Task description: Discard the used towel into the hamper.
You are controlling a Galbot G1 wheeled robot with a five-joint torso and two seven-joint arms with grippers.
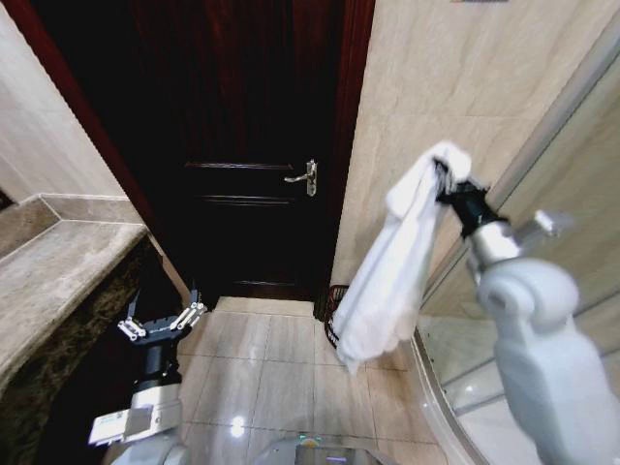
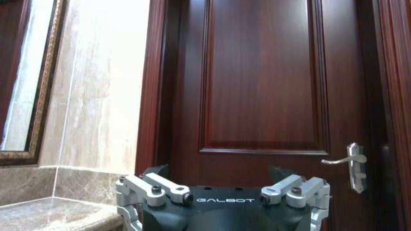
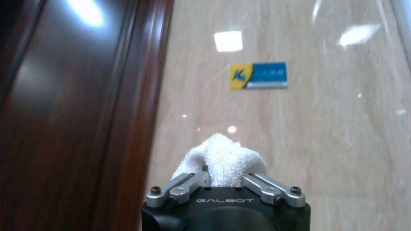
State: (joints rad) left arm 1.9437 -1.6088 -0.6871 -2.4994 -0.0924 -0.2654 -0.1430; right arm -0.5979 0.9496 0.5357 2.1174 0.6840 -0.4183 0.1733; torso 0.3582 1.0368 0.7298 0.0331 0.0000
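Now my right end effector (image 1: 448, 180) raised high at right, fingers clamped on white terry-cloth towel (image 1: 387, 276); cloth hangs down in long fold. Small dark reddish-brown openwork hamper (image 1: 333, 312) on tiled floor below, against wall beside dark wooden door (image 1: 247, 145), mostly hidden behind towel. My left end effector (image 1: 162, 324) low at left beside marble surface (image 1: 53, 276), fingers spread wide, holding nothing.

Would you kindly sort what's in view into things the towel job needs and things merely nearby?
Needed: white towel held in the right gripper; hamper on the floor behind it.
Nearby: door, door handle, stone counter, idle left gripper.
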